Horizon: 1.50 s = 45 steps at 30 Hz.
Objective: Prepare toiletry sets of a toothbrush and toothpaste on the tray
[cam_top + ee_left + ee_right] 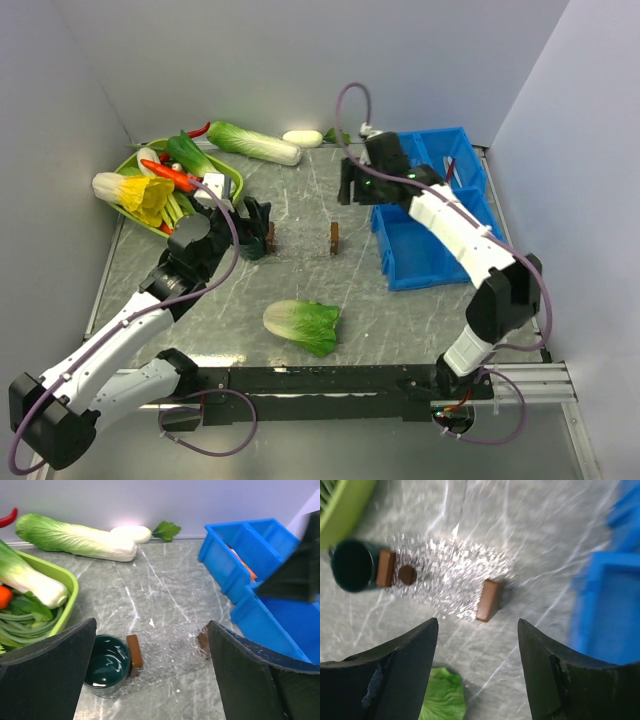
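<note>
Scratched grey stone tabletop [300, 275], plain pale walls [300, 60], blue tray [420, 258] right

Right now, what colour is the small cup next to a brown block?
Dark green. The cup shows best in the left wrist view.

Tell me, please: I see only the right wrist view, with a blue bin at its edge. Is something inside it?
Observer: Yes, an orange item lies in a small far compartment of the blue bin; I cannot tell what it is.
Operator: Where is the left gripper?
Observer: The left gripper is open and empty, close to the dark green cup.
Operator: What lies along the far wall?
Observer: A long cabbage and a white radish.
</note>
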{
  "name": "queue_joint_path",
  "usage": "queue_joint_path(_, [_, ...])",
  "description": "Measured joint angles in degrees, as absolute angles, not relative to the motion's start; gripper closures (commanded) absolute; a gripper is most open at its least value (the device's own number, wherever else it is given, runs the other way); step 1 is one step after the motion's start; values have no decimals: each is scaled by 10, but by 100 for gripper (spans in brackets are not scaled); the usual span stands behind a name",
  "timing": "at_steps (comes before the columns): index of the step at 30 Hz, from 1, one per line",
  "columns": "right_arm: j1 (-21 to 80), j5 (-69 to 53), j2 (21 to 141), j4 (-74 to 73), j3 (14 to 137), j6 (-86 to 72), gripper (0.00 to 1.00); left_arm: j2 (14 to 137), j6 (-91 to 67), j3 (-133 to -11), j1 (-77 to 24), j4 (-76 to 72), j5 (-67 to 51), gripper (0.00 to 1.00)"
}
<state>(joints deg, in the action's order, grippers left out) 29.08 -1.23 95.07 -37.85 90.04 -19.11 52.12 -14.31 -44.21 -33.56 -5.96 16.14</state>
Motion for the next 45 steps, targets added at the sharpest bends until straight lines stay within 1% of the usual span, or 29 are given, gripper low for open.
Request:
queue_joint_path(4, [235, -31, 915, -364, 888, -178, 35, 521, -143, -442, -318, -61, 161, 3])
queue_joint_path(8, [193, -44, 909, -356, 867, -164, 36, 516, -141, -442, -306, -60, 161, 3])
queue_joint_path(16, [155, -39, 912, -343, 851, -130, 44, 521, -138, -442, -269, -63, 151, 4])
queue_joint_path(17, [149, -39, 915, -336, 851, -127, 45, 526, -138, -442, -264, -62, 149, 4])
queue_joint_path(18, [142, -39, 920, -330, 851, -125, 48, 530, -140, -442, -260, -62, 147, 4])
queue_joint_path(27, [102, -10, 1019, -305, 879, -111, 59, 542, -149, -435, -251, -63, 145, 4])
queue_joint_path(29, [99, 4, 1041, -306, 891, -110, 59, 549, -162, -437, -250, -59, 148, 4])
queue_joint_path(33, [97, 25, 1075, -302, 912, -111, 56, 579, -200, -458, -249, -23, 144, 3])
queue_joint_path(38, [96, 34, 1111, -296, 935, -110, 56, 592, -247, -480, -249, 30, 121, 3])
queue_joint_path(45, [92, 46, 1173, -294, 975, -95, 56, 592, -251, -503, -249, 83, 104, 4])
